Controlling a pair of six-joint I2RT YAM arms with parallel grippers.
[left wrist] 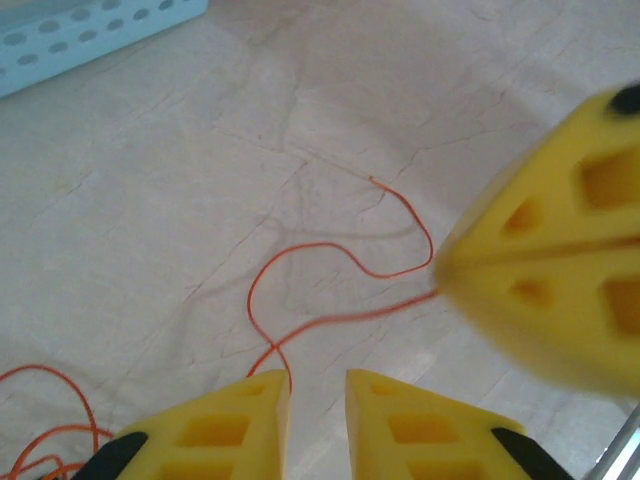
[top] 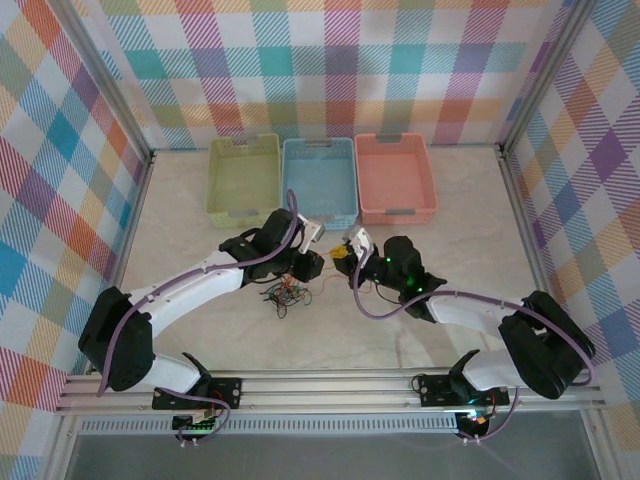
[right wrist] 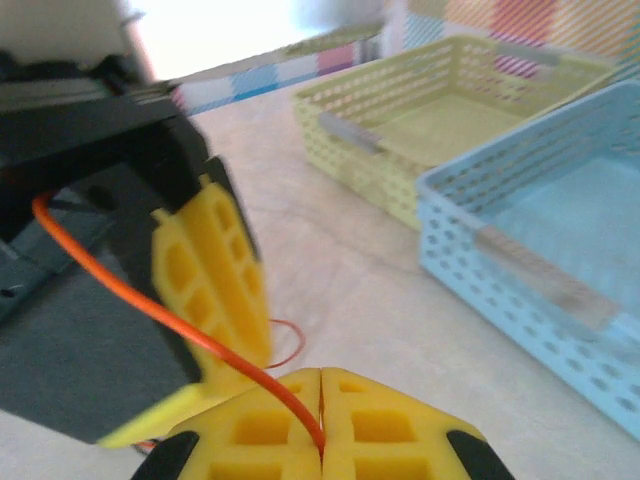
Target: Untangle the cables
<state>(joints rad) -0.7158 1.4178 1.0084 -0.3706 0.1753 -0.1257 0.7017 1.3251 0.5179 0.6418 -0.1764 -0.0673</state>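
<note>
The cables (top: 285, 295) lie as a small tangle of thin black and orange-red wires on the table between the two arms. One orange wire (left wrist: 340, 255) loops across the table from beside my left gripper's (left wrist: 317, 378) left finger to my right gripper (left wrist: 540, 270). My left gripper (top: 322, 262) has its jaws apart, with the wire running along the left finger's inner edge. My right gripper (right wrist: 320, 375) is shut on that orange wire (right wrist: 200, 335), which rises up and to the left. The two grippers are nearly touching, just right of the tangle.
Three baskets stand in a row at the back: green (top: 243, 143), blue (top: 319, 143) and pink (top: 395, 140). The green basket (right wrist: 400, 150) and the blue one (right wrist: 520, 290) are close on the right gripper's right. More orange loops (left wrist: 40, 440) lie at the left gripper's left.
</note>
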